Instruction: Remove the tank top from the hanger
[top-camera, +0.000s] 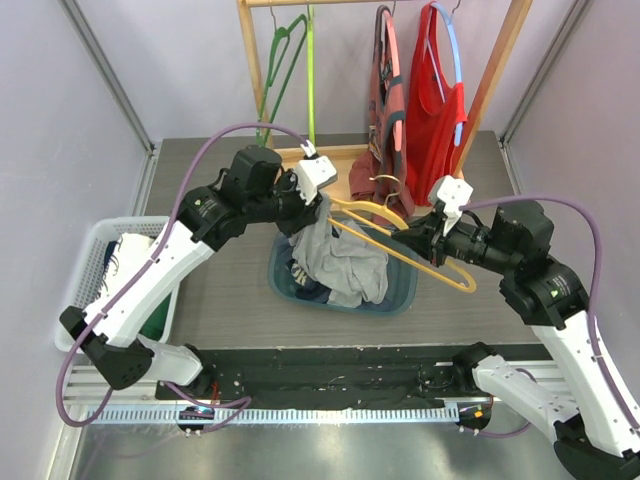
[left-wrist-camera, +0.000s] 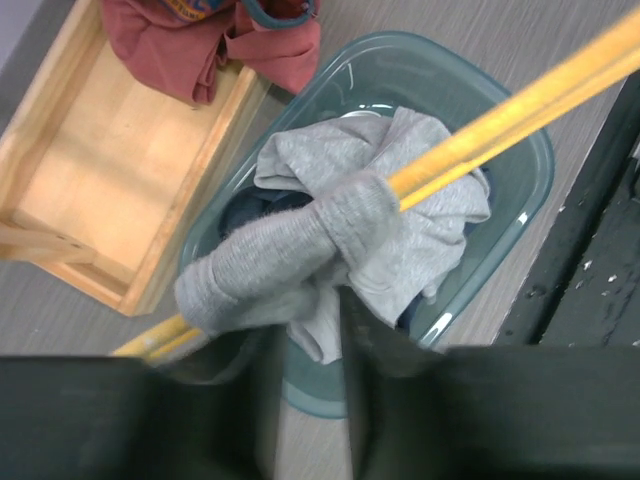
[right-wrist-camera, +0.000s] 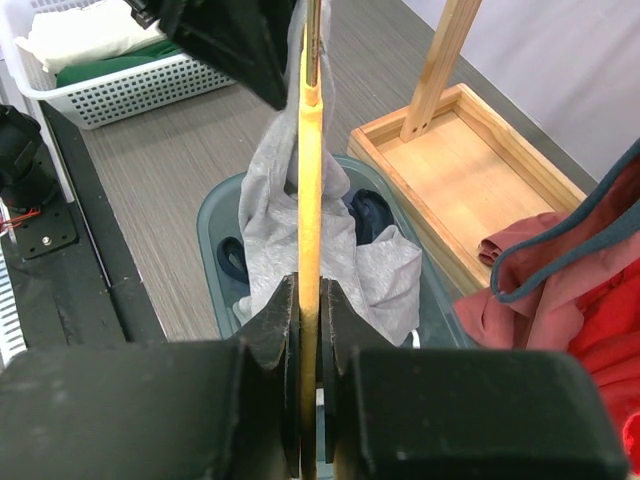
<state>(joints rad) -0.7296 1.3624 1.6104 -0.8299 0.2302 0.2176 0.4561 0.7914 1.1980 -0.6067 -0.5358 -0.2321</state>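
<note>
Grey wood-grain desk (top-camera: 230, 300) runs under both arms, with the action held just above its middle. At the right pincer (right-wrist-camera: 311, 300) the jaws are clamped flat on the bar of the yellow plastic hanger (right-wrist-camera: 310, 180). The hanger's long axis runs straight out from that pincer toward the left arm. The grey ribbed tank top (left-wrist-camera: 400, 230) sits at the far end of that bar, one strap bunched around it and the body drooping below. The left pincer (left-wrist-camera: 308, 345) is right at the garment, so the left arm is plainly the nearer one. Its jaws stand partly drawn in on either side of a hanging fold, but I cannot tell whether they pinch it yet. My judgement is that the strap must slide along the bar, away from the right pincer, to come free. Directly beneath the left pincer is a teal plastic tub (left-wrist-camera: 420, 70) of clothes, which the fabric already touches. Beyond it lie the pale wooden rack base (left-wrist-camera: 110, 180) and crumpled red cloth (left-wrist-camera: 200, 40), near enough to snag. A white perforated basket (top-camera: 88, 270) sits well apart on the left.
</note>
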